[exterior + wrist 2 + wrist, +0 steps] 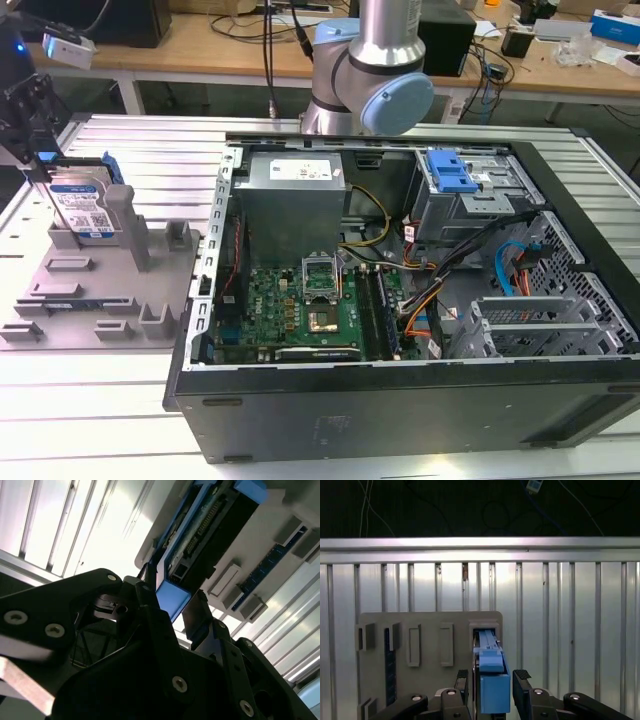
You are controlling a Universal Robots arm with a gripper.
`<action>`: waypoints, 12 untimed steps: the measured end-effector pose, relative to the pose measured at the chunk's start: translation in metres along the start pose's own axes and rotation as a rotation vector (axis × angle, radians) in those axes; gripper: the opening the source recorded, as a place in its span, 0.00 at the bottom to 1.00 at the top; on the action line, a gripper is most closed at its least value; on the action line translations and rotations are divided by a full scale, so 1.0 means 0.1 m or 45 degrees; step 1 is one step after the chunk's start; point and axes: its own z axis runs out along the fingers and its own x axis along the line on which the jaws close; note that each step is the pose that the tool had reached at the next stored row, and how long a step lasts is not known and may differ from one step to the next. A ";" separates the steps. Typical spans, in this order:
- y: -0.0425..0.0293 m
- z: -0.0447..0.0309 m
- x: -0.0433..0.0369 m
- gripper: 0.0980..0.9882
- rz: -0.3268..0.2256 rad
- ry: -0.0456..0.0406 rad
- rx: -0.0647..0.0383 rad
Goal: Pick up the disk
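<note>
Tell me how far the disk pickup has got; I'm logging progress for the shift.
Done: the approach. The pincer straddles the blue end of the disk in both wrist views. In hand: nothing yet; slim gaps beside the disk in the first wrist view suggest it is open. Left: the grip and lift, since the exterior view shows the disk standing in its grey fixture slot.

An open computer case (400, 420) stands beside a grey fixture plate (100, 285)
</note>
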 end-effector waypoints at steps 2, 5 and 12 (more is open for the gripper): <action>0.001 0.017 -0.002 0.43 0.000 0.000 0.000; 0.002 0.033 -0.002 0.43 0.000 0.000 0.000; 0.004 0.082 -0.002 0.43 0.000 0.000 0.000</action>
